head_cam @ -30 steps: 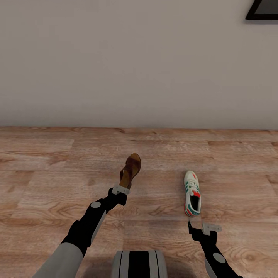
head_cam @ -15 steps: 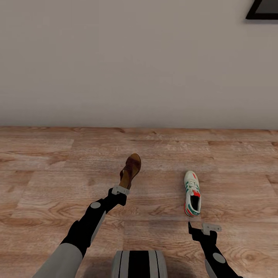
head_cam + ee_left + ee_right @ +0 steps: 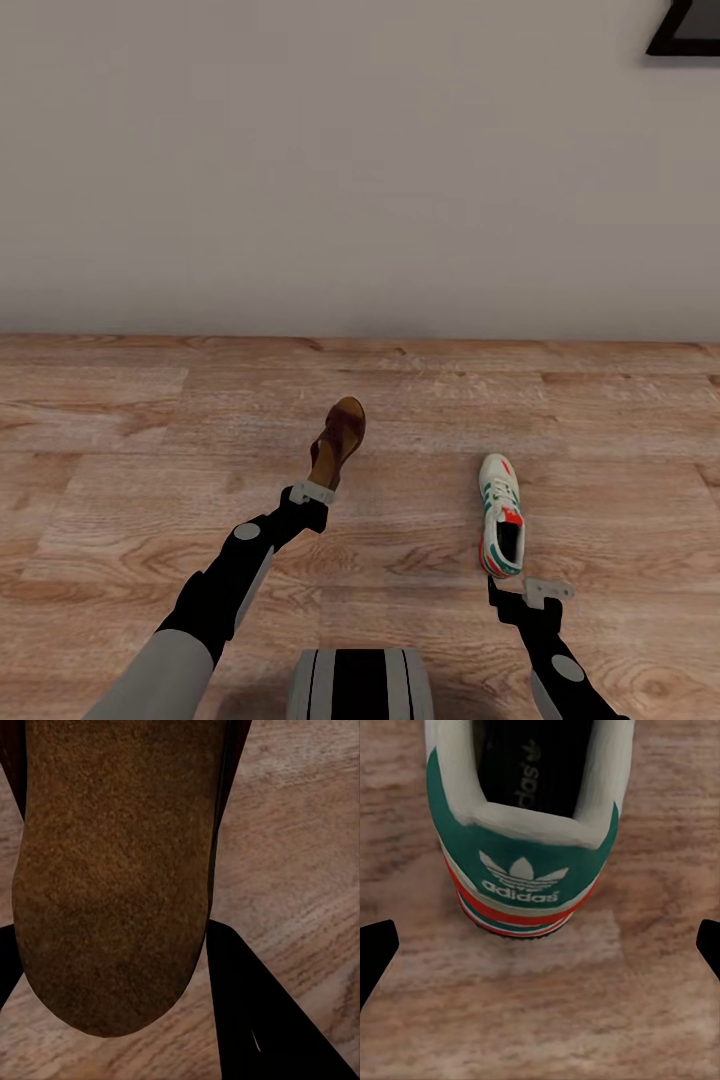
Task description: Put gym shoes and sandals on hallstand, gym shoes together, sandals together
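Your left hand (image 3: 318, 487) is grasping a sandal (image 3: 339, 437); your right hand (image 3: 540, 945) is released, just behind a gym shoe (image 3: 500, 514) on the floor (image 3: 620, 450).

Corridor floor (image 3: 600, 420): light brown wood-grain planks, matt, with darker knots and streaks; wall (image 3: 360, 160) behind it plain, smooth, matt off-white. Sandal (image 3: 338, 440) at the left gripper (image 3: 312, 497): dark-brown leather look, its tan-brown footbed (image 3: 112, 870) finely grained and rough like suede, matt, set between smooth black gripper fingers (image 3: 262, 1020). Gym shoe (image 3: 500, 515) just ahead of the right gripper (image 3: 520, 595): smooth white upper with a soft sheen, teal-green heel panel (image 3: 521, 862) printed in white, red-orange stripe above a ribbed sole edge, dark lining inside; arm casings glossy black with pale grey matt brackets.
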You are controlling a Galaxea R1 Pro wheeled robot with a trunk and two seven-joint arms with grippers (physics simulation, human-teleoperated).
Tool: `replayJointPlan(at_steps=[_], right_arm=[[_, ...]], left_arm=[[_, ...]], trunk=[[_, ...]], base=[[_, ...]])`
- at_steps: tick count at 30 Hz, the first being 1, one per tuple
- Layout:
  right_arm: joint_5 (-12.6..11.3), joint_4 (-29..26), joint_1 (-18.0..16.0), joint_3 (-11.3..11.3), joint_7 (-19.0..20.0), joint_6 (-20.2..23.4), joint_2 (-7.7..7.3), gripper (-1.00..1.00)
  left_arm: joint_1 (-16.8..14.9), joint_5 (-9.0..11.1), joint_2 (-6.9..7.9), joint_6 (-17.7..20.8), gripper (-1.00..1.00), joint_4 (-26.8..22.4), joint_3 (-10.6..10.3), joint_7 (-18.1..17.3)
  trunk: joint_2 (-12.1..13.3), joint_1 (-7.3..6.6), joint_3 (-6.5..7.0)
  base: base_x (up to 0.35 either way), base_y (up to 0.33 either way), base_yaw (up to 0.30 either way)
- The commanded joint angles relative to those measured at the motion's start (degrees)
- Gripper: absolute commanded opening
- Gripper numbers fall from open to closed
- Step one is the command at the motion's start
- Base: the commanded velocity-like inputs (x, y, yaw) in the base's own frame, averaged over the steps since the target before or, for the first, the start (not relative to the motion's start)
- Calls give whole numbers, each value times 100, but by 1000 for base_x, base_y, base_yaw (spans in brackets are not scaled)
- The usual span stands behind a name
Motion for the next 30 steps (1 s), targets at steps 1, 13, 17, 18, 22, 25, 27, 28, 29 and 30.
replayJointPlan(at_steps=[1, 13, 17, 18, 22, 25, 27, 28, 29, 30], right_arm=[[-1, 4, -2, 1, -11, -18, 0, 100], [-6, 4, -2, 7, -9, -12, 0, 100], [-6, 4, -2, 3, -8, -10, 0, 100], [-7, 4, -2, 3, -8, -11, 0, 100], [-7, 4, -2, 2, -10, -13, 0, 100], [-7, 4, -2, 1, -11, -15, 0, 100], [-8, 1, -2, 1, -12, -17, 0, 100], [-8, 0, -2, 1, -12, -16, 0, 100], [-8, -1, -2, 1, -13, -14, 0, 100], [-8, -2, -2, 1, -14, -15, 0, 100]], left_arm=[[-1, -64, -2, 21, -100, -11, 10, -38], [-2, -66, -11, 14, -100, 23, 18, -38], [-3, -80, -18, 13, -100, 4, 19, -37], [-3, -80, -19, 14, -100, -1, 19, -35], [-3, -82, -26, 19, -100, -13, 29, -25], [-3, -85, -25, 15, -100, -18, 35, -27], [-3, -89, -22, 13, -100, -19, 36, -29], [-3, -90, -21, 12, -100, -19, 33, -29], [-3, -90, -19, 12, -100, -20, 30, -27], [-3, -91, -18, 12, -100, -20, 28, -26]], trunk=[[-1, -1, -3], [-1, -1, -3], [-1, -1, -3], [-1, -1, -3], [-1, -1, -3], [-1, -1, -3], [-1, -1, -3], [-1, -1, -3], [-1, -1, -3], [-1, -1, -3]], base=[[10, 0, 0], [39, 37, 0], [5, 5, 0], [8, 2, 0], [138, 1, 0], [154, 0, 0], [54, 0, 0], [27, 0, 0], [22, 0, 0], [17, 0, 0]])
